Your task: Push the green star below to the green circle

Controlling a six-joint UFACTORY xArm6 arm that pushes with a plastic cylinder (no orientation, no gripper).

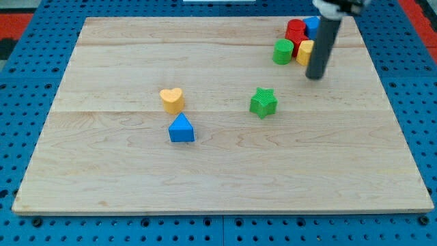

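Observation:
The green star (263,102) lies near the middle of the wooden board, a little right of centre. The green circle (283,52) stands at the view's upper right, at the left edge of a cluster of blocks. My tip (315,76) is on the board to the right of the green circle and just below the cluster, up and to the right of the green star, apart from it. The rod rises from the tip and partly hides a yellow block (304,52).
The cluster holds a red block (295,32), a blue block (311,26) and the yellow block. A yellow heart (172,100) and a blue triangle (181,128) lie left of centre. The wooden board (102,171) lies on a blue pegboard.

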